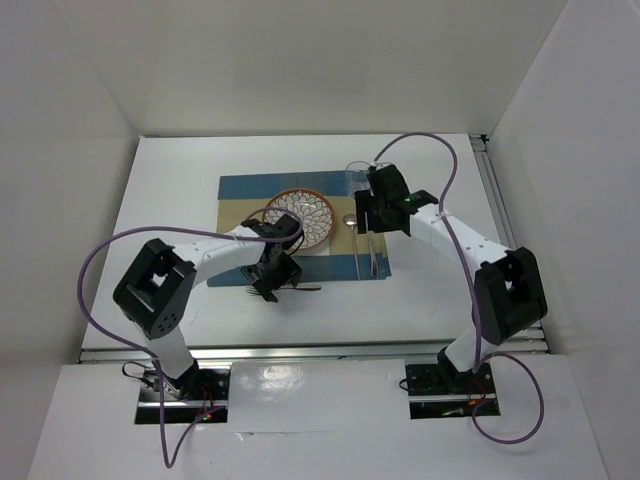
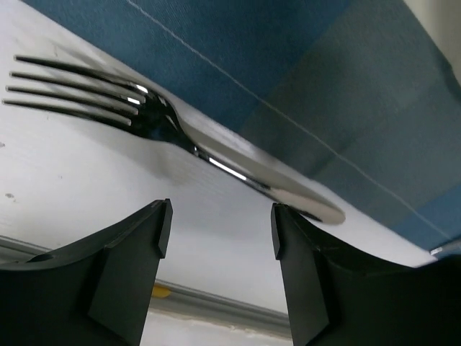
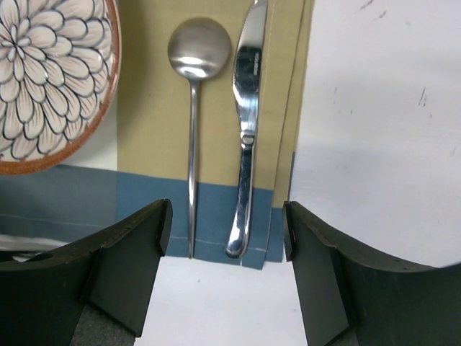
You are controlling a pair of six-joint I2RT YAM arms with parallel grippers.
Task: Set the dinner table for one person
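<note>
Hovering spread over the fork [image 2: 180,137], the left gripper [image 2: 220,223] seems lined up to lift it, since it lies on the dinner table [image 1: 170,190] just off the placemat [image 2: 324,86]; the right gripper [image 3: 225,223], likewise spread, hangs above the spoon [image 3: 193,144] and knife [image 3: 246,130], laid beside the plate [image 3: 50,79], which holds nothing.

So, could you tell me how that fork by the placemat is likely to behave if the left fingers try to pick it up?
The fork looks like polished metal, so it is probably stiff but slippery between the left fingers. It lies flat on the dinner table, so it may skid rather than lift. Flat-handled, it seems unlikely to roll.
</note>
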